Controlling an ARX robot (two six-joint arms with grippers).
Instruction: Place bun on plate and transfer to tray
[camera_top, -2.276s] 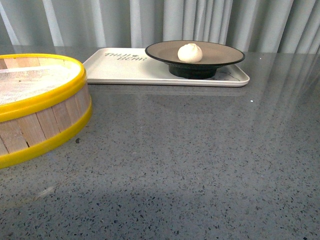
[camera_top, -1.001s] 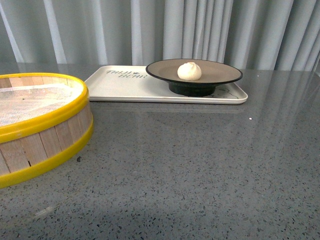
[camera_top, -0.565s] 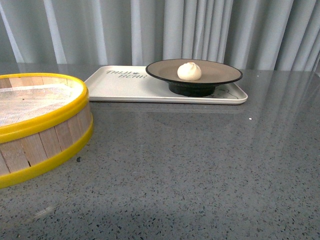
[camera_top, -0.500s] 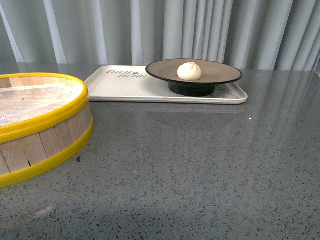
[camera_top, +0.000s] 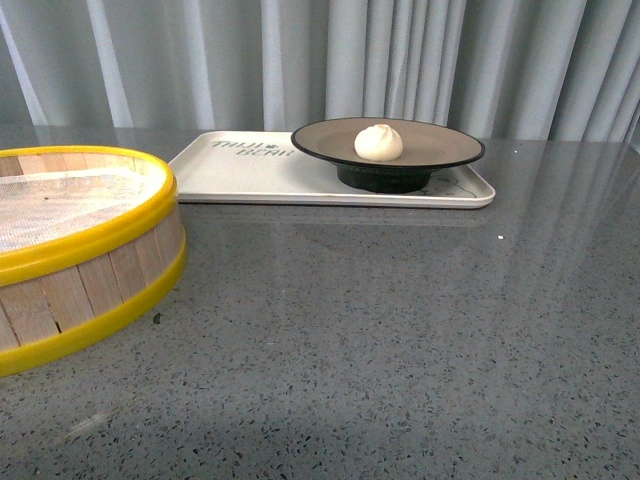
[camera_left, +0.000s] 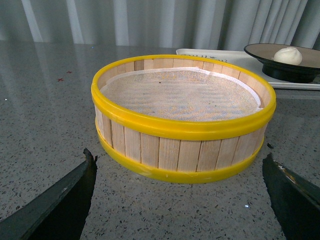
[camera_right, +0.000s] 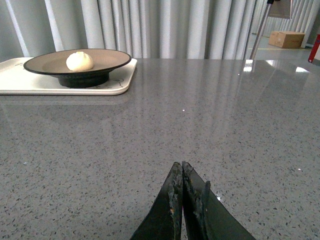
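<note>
On my far left sits the steamer basket, wooden slats with 2 yellow bands, lined with a pale mesh cloth and holding nothing I can see. My left tool hangs just in front of it with its 2 dark fingers spread wide apart, gripping nothing. Further back and toward the middle lies the tray on the grey speckled worktop, its dark lettering near the back edge, just left of the plate. The plate stands on the tray's right half (its black foot well inside the raised edge), and the bun rests upright near the plate's centre. Nothing lies between the basket and the tray. On the right, my right tool is low over bare worktop, its fingers pressed together on nothing, well apart from the tray. Grey curtains hang behind everything.
</note>
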